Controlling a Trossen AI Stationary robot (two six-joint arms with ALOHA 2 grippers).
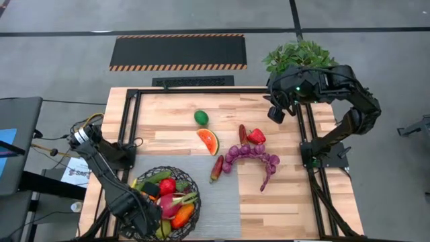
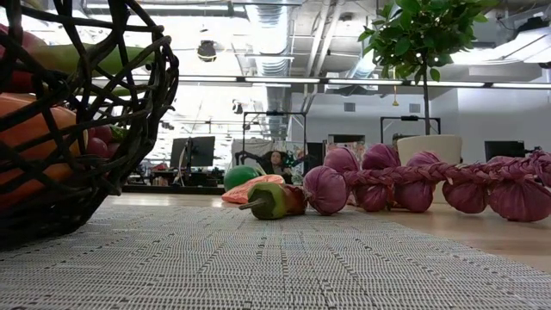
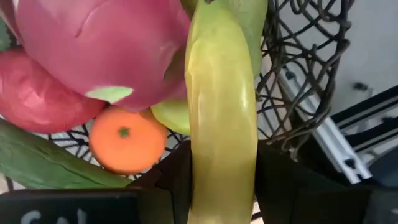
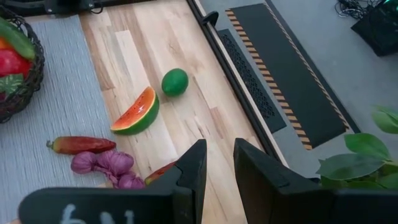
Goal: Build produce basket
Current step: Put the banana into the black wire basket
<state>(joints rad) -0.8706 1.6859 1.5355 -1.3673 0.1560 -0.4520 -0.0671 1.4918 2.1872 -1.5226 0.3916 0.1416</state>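
Between the left gripper's [image 3: 224, 186] two dark fingers [image 3: 177, 180] a long yellow-green plastic banana [image 3: 222, 118] runs straight ahead, clamped on both sides. Just beyond the fingertips, to one side of the banana, sits a small round orange toy fruit [image 3: 126, 139] with a green stem dot. Farther out and above it bulges a large pink dragonfruit [image 3: 106, 46] with a pale green scale, a red rounded fruit [image 3: 43, 99] beside it. A round basket of thin black wire [image 3: 298, 68] curves past on the banana's other side.
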